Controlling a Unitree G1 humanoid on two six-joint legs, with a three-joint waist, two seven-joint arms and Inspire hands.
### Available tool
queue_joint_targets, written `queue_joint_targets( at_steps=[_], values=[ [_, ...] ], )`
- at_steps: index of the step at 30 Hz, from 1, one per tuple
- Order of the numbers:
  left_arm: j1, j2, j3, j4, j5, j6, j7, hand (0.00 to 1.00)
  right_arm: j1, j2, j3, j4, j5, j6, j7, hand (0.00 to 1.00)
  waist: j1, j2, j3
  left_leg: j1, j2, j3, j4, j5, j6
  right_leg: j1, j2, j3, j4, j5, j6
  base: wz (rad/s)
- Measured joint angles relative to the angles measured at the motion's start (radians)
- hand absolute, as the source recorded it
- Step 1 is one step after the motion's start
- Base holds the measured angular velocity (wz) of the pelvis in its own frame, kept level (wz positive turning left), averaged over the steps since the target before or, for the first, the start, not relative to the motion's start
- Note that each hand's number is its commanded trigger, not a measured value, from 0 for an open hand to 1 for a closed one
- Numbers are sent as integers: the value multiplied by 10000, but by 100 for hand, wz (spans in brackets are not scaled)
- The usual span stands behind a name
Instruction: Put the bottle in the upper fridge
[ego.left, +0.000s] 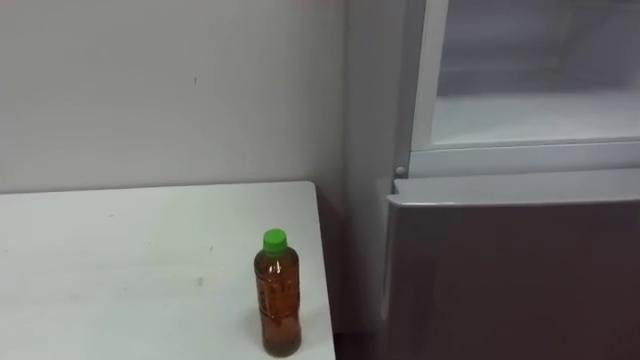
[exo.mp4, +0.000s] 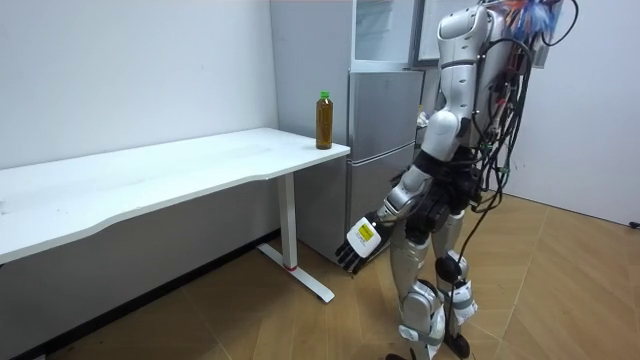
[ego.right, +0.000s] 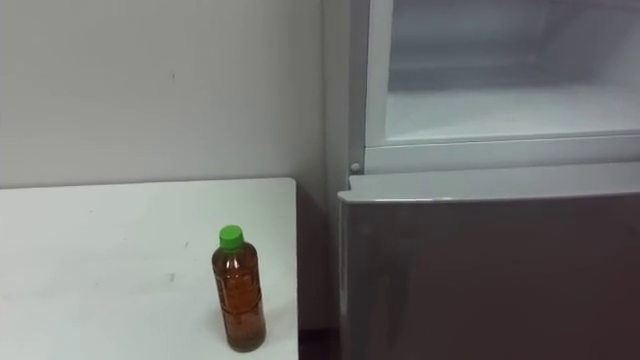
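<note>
Bottle (ego.left: 278, 300), upright on the white surface (ego.left: 120, 270), with nothing holding it. Green cap (ego.left: 274, 239) screwed on, brown liquid inside up to near the neck. Stands close to the surface's edge at 3 o'clock, with the bare white top spreading away toward 9 o'clock and back toward 12 o'clock. At 12 o'clock, past the far edge, a plain pale wall (ego.left: 150, 90).

Just beyond the 3 o'clock edge, across a narrow dark gap, the fridge (ego.left: 365, 150). Grey lower door (ego.left: 510, 270) shut, its top rim higher than the bottle's cap as seen from the head. Higher up, at about 1 o'clock from the bottle, the upper compartment (ego.left: 530, 110): open to sight, white inside, framed by a pale rim.

In the room view, robot on its feet on the wooden floor (exo.mp4: 560, 290), straight-backed, right before the fridge, with the end of the surface at the room view's left of it. Bottle there near the corner of the surface nearest the fridge. Left hand (exo.mp4: 362, 238) low beside the leg at the end of a hanging arm, well below the top of the surface and well apart from the bottle. Fingers loosely straight, pointing down, with nothing in them.
</note>
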Motion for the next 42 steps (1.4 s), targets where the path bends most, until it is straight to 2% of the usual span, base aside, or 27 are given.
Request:
queue_joint_targets(
  at_steps=[4,9,12,16,21,31,37,42],
  values=[
    [20,3,1,-208,101,-100,-15,0,65,-4,299,-1323,-6,9,310,0,170,-45,-2,-116,-18,-144,5,-3,0,-12,-14,-120,-18,-18,9,8],
    [123,4,2,-472,283,-107,-21,0,134,-11,534,-2777,-33,13,388,0,207,-26,-27,-179,-20,-150,12,-1,0,-35,-12,-144,-26,-17,8,2],
    [109,11,2,-381,275,-112,-21,0,128,-18,629,-3749,-104,-8,430,0,295,-30,11,-164,-17,-147,24,2,0,-37,-11,-138,8,-12,3,0],
    [59,9,-19,-384,276,-112,-42,0,26,2,742,-4213,-108,7,675,0,461,-49,21,-131,-16,-151,32,1,0,-13,-15,-143,37,-9,4,0],
    [9,-8,-12,-395,280,-109,-38,0,17,1,738,-5390,-107,15,742,0,510,35,50,-192,-5,-153,32,0,0,-31,-13,-142,69,-5,-2,0],
    [92,-2,-12,-399,278,-63,-66,0,-221,-5,727,-6539,207,175,796,0,567,5,16,-204,-8,-155,14,7,10,-70,-30,-138,198,-2,-6,0],
    [93,24,-6,-461,276,-6,-33,0,-453,6,759,-7012,347,176,519,0,814,-140,-46,-205,-10,-180,55,10,14,-69,-29,-147,198,-2,-6,0],
    [41,129,-5,-473,276,59,-34,0,-599,-19,756,-7011,347,176,191,0,934,-277,-32,-218,-15,-270,57,11,13,-26,-27,-237,193,-2,-5,6]
  ],
)
